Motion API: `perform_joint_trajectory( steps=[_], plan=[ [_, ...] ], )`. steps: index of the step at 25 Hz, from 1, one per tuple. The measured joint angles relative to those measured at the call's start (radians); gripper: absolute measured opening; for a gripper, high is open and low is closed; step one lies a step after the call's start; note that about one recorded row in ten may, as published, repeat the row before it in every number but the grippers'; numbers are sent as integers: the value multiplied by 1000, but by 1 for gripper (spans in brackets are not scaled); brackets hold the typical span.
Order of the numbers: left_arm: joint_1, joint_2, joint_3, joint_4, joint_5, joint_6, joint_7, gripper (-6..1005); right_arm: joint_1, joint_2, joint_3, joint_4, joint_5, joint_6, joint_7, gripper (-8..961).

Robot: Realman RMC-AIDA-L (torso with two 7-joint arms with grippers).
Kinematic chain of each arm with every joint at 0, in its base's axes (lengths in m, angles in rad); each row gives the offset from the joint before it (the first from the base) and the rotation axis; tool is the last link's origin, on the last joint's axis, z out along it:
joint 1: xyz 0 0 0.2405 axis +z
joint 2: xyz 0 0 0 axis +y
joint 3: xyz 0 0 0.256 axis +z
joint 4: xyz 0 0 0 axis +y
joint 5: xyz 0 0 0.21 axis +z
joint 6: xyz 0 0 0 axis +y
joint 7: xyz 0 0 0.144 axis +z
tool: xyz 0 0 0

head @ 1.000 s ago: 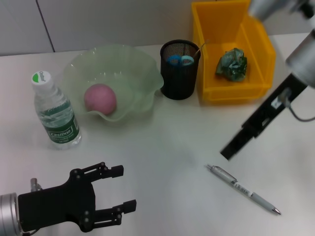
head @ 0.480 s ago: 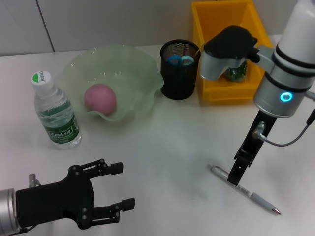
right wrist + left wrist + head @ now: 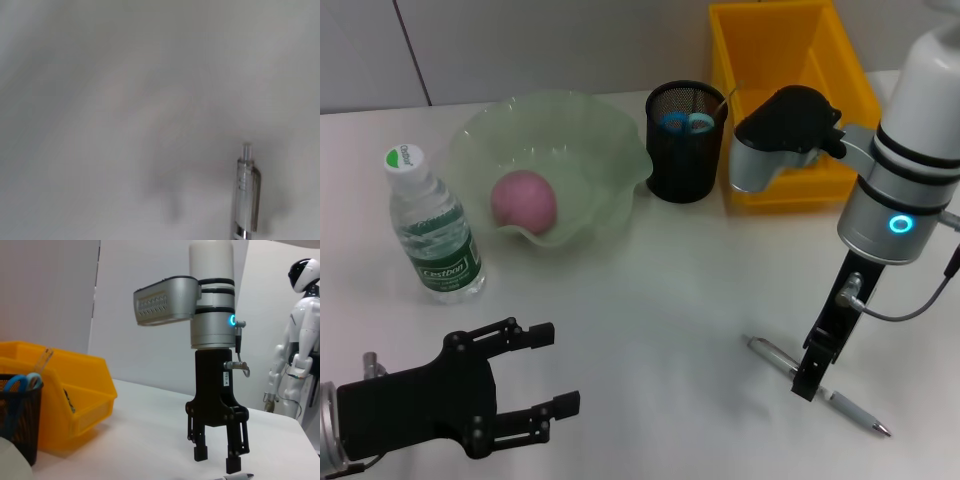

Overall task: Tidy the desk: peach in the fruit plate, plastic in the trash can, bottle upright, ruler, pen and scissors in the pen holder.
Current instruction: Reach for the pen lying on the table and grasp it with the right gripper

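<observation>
The silver pen [image 3: 840, 402] lies on the white desk at the front right, and its clip end [image 3: 247, 200] shows at the bottom right of the right wrist view. My right gripper [image 3: 807, 385] points straight down over its middle. The left wrist view shows this gripper [image 3: 216, 462] open, fingertips just above the pen [image 3: 236, 476]. The pink peach [image 3: 523, 198] sits in the green fruit plate [image 3: 605, 130]. The bottle [image 3: 432, 225] stands upright at the left. Blue scissors [image 3: 682, 122] and a clear ruler [image 3: 44, 357] stand in the black mesh pen holder [image 3: 686, 155]. My right arm hides the plastic. My left gripper [image 3: 558, 366] is open and idle at the front left.
The yellow trash bin [image 3: 770, 60] stands behind the right arm, beside the pen holder. A white humanoid figure [image 3: 296, 360] stands beyond the desk's far edge. Bare desk lies between my two grippers.
My right arm has swung in over the desk and lowered its gripper from beside the pen's clip end onto its middle. The left gripper has slid slightly toward the left.
</observation>
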Motion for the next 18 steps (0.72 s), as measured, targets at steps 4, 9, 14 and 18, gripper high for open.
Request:
perform_joint_trajectory(
  steps=[4, 9, 14, 18],
  plan=[
    [0, 1, -1, -1, 1, 0, -1, 794, -7, 1, -1, 21, 4, 9, -9, 698],
    [0, 1, -2, -1, 1, 0, -2, 794, -6, 2, -1, 55, 6, 31, -22, 695],
    [1, 1, -5, -3, 1, -1, -3, 794, -8, 3, -28, 58, 17, 50, -25, 656],
    [4, 1, -10, -3, 1, 0, -3, 794, -7, 3, -61, 65, 36, 61, -26, 513]
  ],
)
